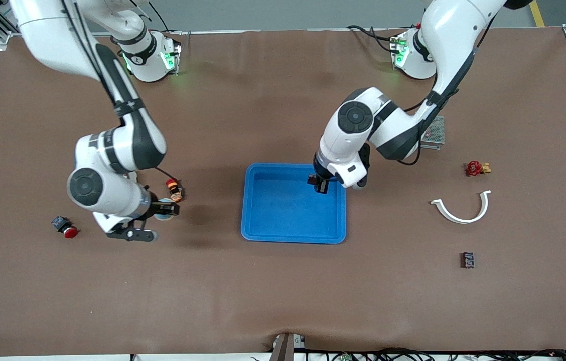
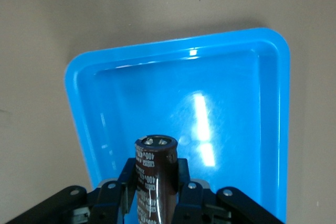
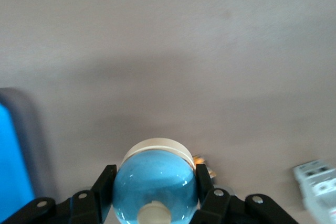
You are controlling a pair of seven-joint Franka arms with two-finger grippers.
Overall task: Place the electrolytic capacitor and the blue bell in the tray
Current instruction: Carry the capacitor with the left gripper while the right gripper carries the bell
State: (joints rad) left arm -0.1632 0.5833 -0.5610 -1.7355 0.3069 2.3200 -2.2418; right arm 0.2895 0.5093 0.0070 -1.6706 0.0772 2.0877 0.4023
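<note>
Holding, left: the electrolytic capacitor (image 2: 155, 179) is clenched between the fingers of the left gripper (image 1: 319, 184), its dark body lying level so that it can be lowered side-first.
Position, left: the left gripper is hung over the tray (image 1: 258, 228), above the corner toward the left arm's end and farther from the front camera; the capacitor is judged ready for release, since bare blue floor is seen under it in the left wrist view.
Holding, right: the blue bell (image 3: 155, 187) is grasped by the right gripper (image 1: 165, 208), its dome pinched from both sides, a grip probably chosen because the rounded shape could slip otherwise.
Position, right: the right gripper is kept over bare table toward the right arm's end, well apart from the tray; the bell is therefore not yet delivered.
Tray: nothing is seen lying in it, and it is set between the two arms so that either can reach it.
Bystanders: a red push button (image 1: 65, 226) and a small orange part (image 1: 174, 189) are left near the right arm; a white curved piece (image 1: 461, 207) is left toward the left arm's end, untouched.
</note>
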